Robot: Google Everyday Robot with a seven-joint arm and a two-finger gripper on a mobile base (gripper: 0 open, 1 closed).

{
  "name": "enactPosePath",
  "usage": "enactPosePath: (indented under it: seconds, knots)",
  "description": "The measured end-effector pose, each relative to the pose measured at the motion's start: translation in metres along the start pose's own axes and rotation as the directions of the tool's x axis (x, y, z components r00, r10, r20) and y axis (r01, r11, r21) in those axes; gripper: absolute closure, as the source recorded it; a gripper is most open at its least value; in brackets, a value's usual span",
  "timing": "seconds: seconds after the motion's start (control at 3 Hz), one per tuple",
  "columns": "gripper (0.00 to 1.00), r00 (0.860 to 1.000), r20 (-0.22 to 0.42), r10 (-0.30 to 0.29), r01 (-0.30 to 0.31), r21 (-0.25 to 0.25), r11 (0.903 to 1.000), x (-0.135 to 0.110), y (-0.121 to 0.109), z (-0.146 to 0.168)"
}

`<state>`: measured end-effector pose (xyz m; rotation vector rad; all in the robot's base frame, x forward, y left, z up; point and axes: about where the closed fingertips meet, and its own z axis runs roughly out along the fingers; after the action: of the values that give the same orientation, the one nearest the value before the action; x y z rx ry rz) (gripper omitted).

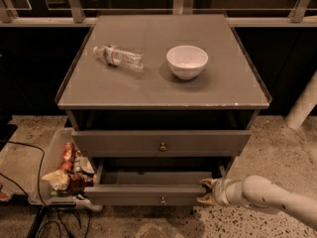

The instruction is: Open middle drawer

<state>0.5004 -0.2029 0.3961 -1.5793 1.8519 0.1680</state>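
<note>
Camera view shows us the middle drawer (pixel 130 194) partly out, the gripper (pixel 202 192) spread-fingered at its front's right end; we fear an off-centre pull skews it or slips off.

The single arm (pixel 277 201) comes in from the lower right, pale and rounded, lying almost level and sloping slightly up toward its tip. It narrows at the wrist (pixel 227 192). The gripper (pixel 206 192) is at its left end, pointing left, low down beneath the front right corner of the counter (pixel 148 86).
</note>
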Motion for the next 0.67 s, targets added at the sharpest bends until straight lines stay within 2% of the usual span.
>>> enactPosePath:
  seconds: [0.33, 0.67]
  knots:
    - [1.0, 1.0, 0.0, 0.0, 0.0, 0.0, 1.0, -0.002, -0.001, -0.003]
    - [1.0, 1.0, 0.007, 0.01, -0.01, -0.01, 0.9999, 0.006, 0.016, -0.01]
